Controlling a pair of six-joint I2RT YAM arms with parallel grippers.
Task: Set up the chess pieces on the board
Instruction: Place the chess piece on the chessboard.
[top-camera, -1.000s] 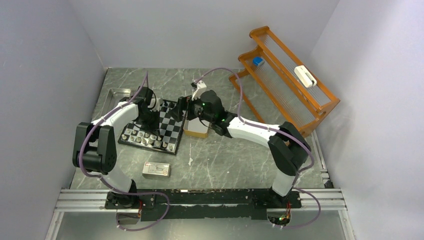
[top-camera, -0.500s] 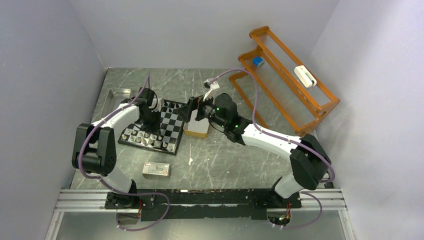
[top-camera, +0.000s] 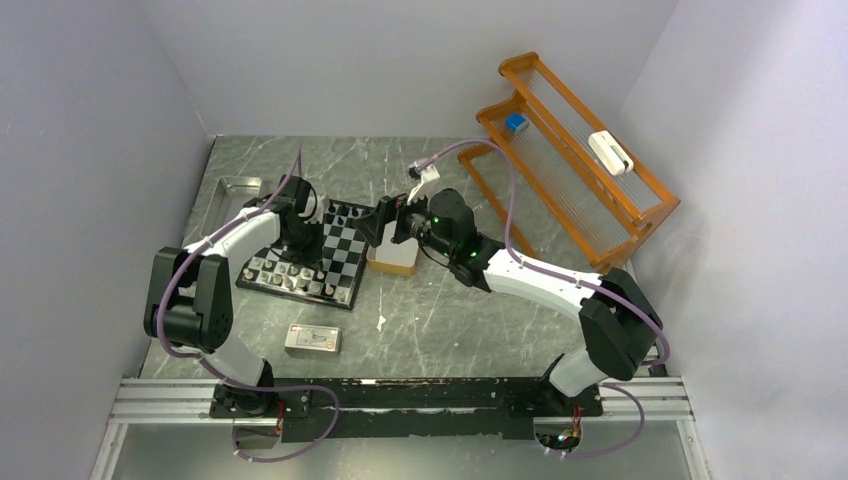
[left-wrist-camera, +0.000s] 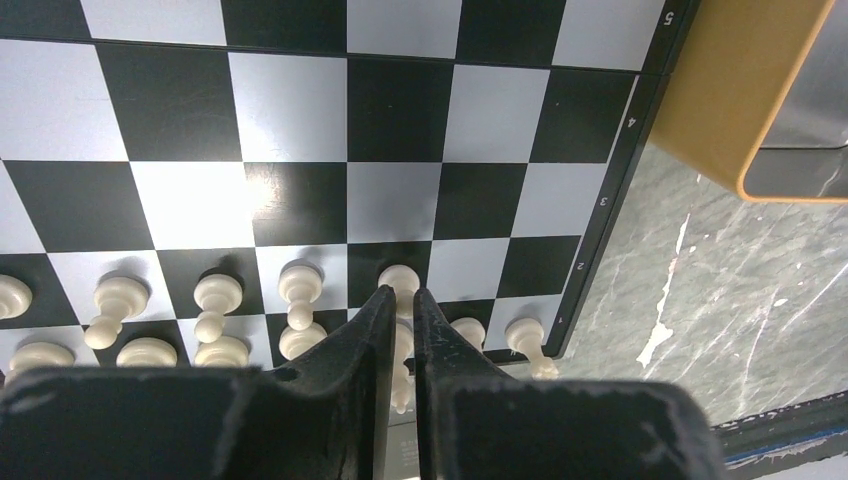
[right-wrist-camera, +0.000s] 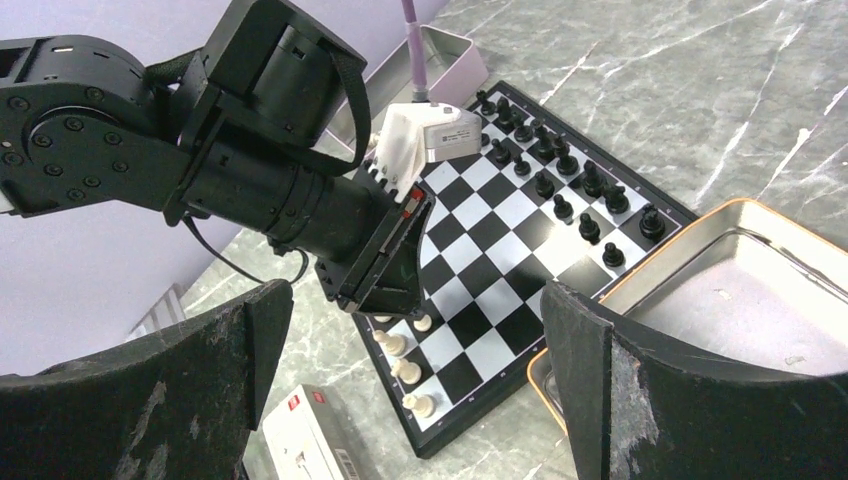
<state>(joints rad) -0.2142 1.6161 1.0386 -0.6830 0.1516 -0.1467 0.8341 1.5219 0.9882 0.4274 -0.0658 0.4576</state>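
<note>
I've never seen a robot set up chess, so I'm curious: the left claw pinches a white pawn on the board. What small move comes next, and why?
Probably open the jaws slightly, then lift straight up. The left gripper is closed on a white pawn standing upright on the board, in line with neighbouring pawns close beside it; any sideways motion could topple them.

The top external camera looks down on the whole table (top-camera: 450, 310). The left wrist camera sits close above the board (left-wrist-camera: 400, 120); the right wrist sees it obliquely, farther off.
</note>
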